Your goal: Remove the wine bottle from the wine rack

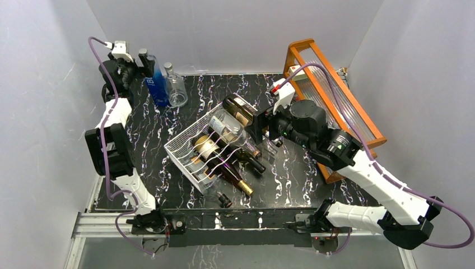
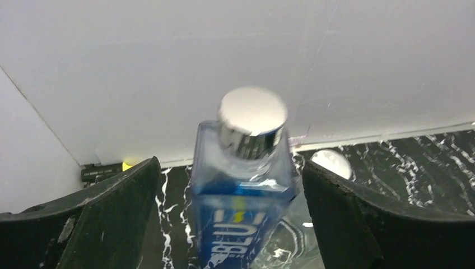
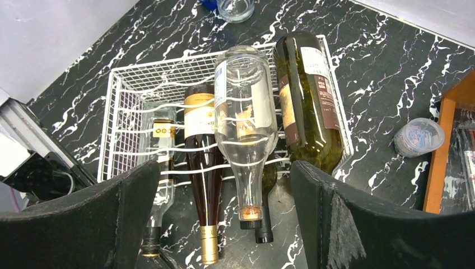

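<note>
The white wire wine rack (image 1: pixel 182 147) sits mid-table and holds several wine bottles lying on their sides. In the right wrist view they are a clear one (image 3: pixel 245 112), a dark green one (image 3: pixel 307 101), a dark one with a gold foil neck (image 3: pixel 203 162) and a small clear one (image 3: pixel 161 168). My right gripper (image 3: pixel 224 162) hangs open above their necks and holds nothing; it also shows from above (image 1: pixel 259 128). At the back left, my left gripper (image 2: pixel 229 162) is open. A blue square bottle (image 2: pixel 243 196) with a silver cap stands between its fingers, with a gap on each side.
A clear bottle (image 1: pixel 175 88) stands just right of the blue bottle (image 1: pixel 157 84). An orange wooden frame (image 1: pixel 336 84) with ribbed clear panels leans at the back right. A small clear tub (image 3: pixel 418 137) lies beside it. The small dark cap (image 1: pixel 224 199) near the front edge is on the neck of the small clear bottle in the rack.
</note>
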Controlling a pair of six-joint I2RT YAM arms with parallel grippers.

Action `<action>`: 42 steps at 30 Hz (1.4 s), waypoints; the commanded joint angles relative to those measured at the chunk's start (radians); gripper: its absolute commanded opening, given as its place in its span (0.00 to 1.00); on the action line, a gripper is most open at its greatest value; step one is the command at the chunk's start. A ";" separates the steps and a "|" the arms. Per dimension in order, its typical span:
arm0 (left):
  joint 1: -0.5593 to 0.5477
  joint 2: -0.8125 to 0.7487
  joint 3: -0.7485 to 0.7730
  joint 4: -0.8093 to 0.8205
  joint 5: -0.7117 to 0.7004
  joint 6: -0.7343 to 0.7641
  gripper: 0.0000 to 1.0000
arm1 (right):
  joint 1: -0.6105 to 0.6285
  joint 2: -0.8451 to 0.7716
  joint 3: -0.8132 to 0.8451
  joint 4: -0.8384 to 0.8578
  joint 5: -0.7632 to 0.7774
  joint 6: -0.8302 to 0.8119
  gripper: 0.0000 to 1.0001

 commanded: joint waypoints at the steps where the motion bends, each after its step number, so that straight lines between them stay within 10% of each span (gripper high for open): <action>1: 0.001 -0.125 0.013 0.048 0.035 -0.015 0.98 | -0.004 -0.038 -0.012 0.060 -0.012 0.020 0.98; 18: -0.002 -0.500 -0.205 -0.527 -0.067 -0.384 0.98 | -0.004 -0.051 -0.093 -0.049 -0.017 0.110 0.98; 30: -0.256 -0.713 -0.263 -0.819 -0.232 0.035 0.98 | -0.017 0.051 -0.091 -0.139 -0.016 0.313 0.98; 42: -0.398 -0.810 -0.264 -1.107 -0.091 -0.012 0.98 | -0.017 0.114 -0.016 -0.256 0.208 0.444 0.98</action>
